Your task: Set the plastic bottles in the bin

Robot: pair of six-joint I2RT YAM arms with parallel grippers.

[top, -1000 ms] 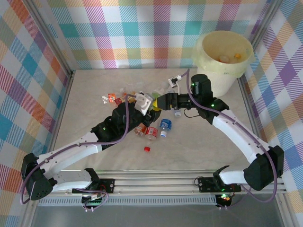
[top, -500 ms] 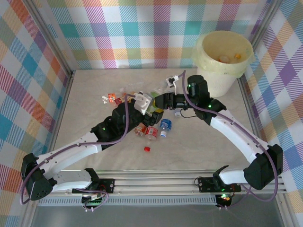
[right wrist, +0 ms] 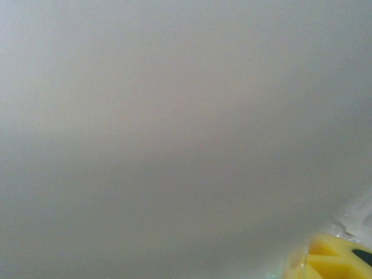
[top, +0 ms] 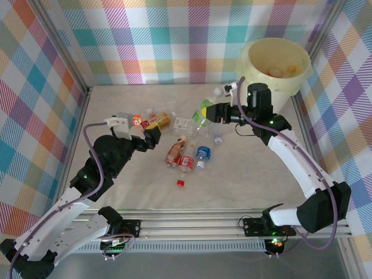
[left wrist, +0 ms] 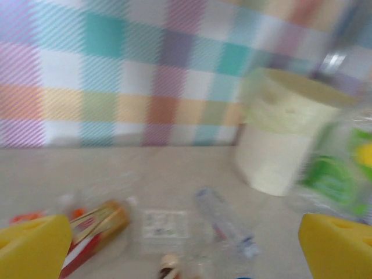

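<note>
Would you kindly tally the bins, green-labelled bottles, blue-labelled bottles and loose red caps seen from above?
Bin: 1
Green-labelled bottle: 1
Blue-labelled bottle: 1
Loose red cap: 1
Total: 4

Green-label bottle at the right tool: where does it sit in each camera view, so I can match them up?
Top external: the green-label bottle is just above centre, at the tip of the right tool, left of the bin.
Left wrist: the bottle is at the right edge, mid-height, just right of the bin.
Right wrist: a pale close-up blur, too blurred to tell.
Shared landmark: the bin.
</note>
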